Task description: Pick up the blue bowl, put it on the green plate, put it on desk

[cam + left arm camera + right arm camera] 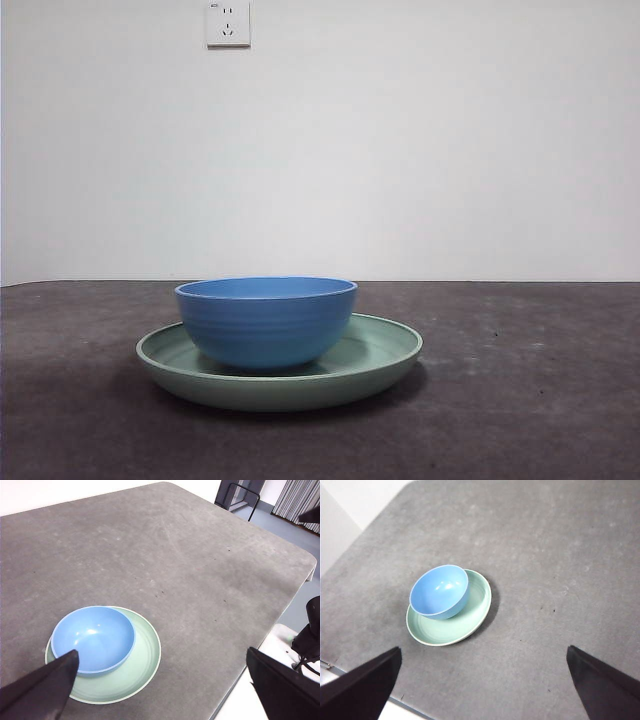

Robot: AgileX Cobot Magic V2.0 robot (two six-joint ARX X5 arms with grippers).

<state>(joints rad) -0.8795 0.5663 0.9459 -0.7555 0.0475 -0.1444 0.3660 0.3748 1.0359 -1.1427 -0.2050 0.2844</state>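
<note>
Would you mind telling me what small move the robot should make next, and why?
Probably draw the right gripper back to rest, away from the blue bowl. The bowl already sits inside the green plate, off-centre, and both grippers hang open and empty above the desk, so drawing the right one back seems to be what remains.

My left gripper (160, 690) has two matte black jaws, flat-faced wedges tapering to blunt tips. My right gripper (482, 685) matches: plain black angular jaws, with no visible markings, screws or cables.
</note>
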